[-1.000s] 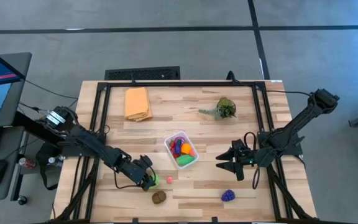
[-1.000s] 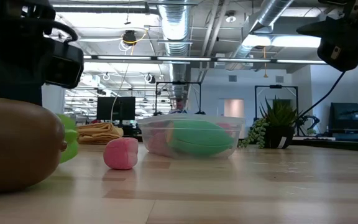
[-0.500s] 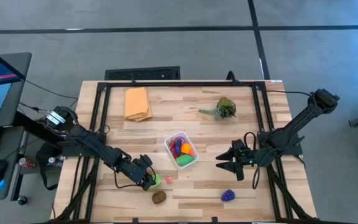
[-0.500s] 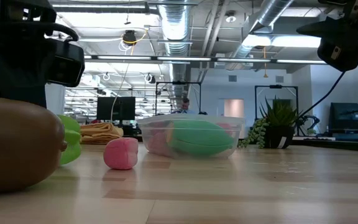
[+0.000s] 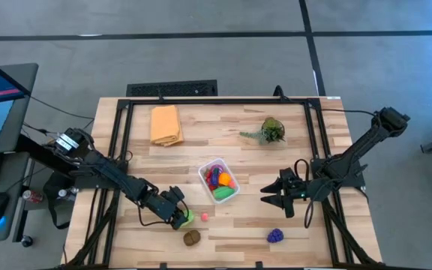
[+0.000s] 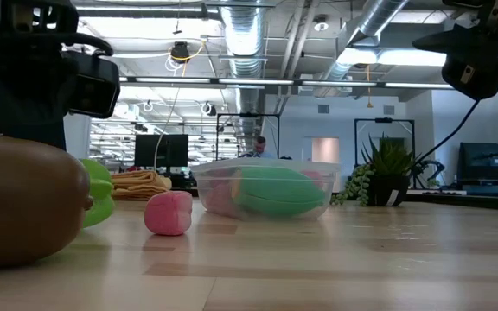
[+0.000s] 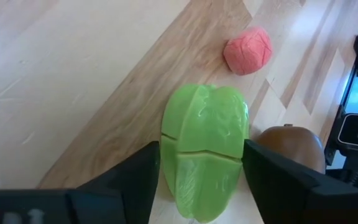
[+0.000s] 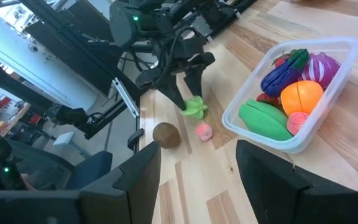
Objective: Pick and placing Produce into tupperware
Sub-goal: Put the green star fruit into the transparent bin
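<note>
Near the tabletop's (image 5: 306, 150) front edge a brown piece (image 5: 192, 237) and a purple piece (image 5: 275, 235) are lying. Just behind, the left gripper (image 5: 184, 218) is straddling a green pepper (image 7: 205, 146), fingers at both its sides; contact cannot be told. A pink piece (image 5: 205, 216) is sitting beside it. At centre the tupperware (image 5: 202, 172) is holding several pieces. The right gripper (image 5: 265, 195) is hovering half open, empty, toward the right edge.
</note>
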You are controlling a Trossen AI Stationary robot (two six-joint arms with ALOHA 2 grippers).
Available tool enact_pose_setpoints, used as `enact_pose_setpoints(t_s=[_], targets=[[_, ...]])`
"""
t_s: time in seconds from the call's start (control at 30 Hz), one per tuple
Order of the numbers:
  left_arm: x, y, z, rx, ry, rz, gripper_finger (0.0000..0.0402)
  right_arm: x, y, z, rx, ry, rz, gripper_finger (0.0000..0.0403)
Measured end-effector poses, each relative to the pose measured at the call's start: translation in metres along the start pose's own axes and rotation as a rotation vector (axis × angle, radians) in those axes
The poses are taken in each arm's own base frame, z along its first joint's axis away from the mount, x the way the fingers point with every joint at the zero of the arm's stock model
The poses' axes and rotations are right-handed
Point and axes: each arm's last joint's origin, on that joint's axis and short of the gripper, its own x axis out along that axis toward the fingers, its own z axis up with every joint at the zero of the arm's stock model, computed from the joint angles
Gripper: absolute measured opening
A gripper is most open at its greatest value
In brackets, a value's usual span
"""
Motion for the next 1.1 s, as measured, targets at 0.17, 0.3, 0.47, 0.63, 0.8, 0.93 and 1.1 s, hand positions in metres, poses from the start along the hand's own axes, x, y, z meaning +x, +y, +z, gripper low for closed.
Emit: enact_pose_setpoints(t_s=[0.17, 0.3, 0.47, 0.63, 0.8, 0.93, 1.1], targets=[[-0.0001, -0.0008, 0.0002, 0.0, -0.002, -0.007, 0.0192, 0.0, 0.0, 0.0, 0.0, 0.0, 0.0, 0.0232], [-0.0001, -0.0015, 0.0004, 0.001, -0.004, -0.014, 0.0171, 0.0, 0.0, 0.0, 0.0, 0.0, 0.0, 0.0232], [-0.0001, -0.0021, 0.0006, 0.001, -0.006, -0.02, 0.0148, 0.0, 0.0, 0.0, -0.001, -0.001, -0.001, 0.0232], [-0.0001, -0.0024, 0.0007, 0.001, -0.007, -0.024, 0.0142, 0.0, 0.0, 0.0, -0.005, -0.001, -0.001, 0.0232], [-0.0001, -0.0028, 0.0008, 0.0, -0.008, -0.027, 0.0146, 0.0, 0.0, 0.0, -0.007, -0.001, -0.001, 0.0232], [-0.0001, -0.0028, 0.0008, 0.0, -0.008, -0.027, 0.0144, 0.0, 0.0, 0.0, -0.008, -0.001, -0.001, 0.0232], [-0.0001, -0.0028, 0.0008, 0.0, -0.009, -0.027, 0.0144, 0.0, -0.0006, -0.0005, -0.012, 0.003, -0.007, 0.0232]])
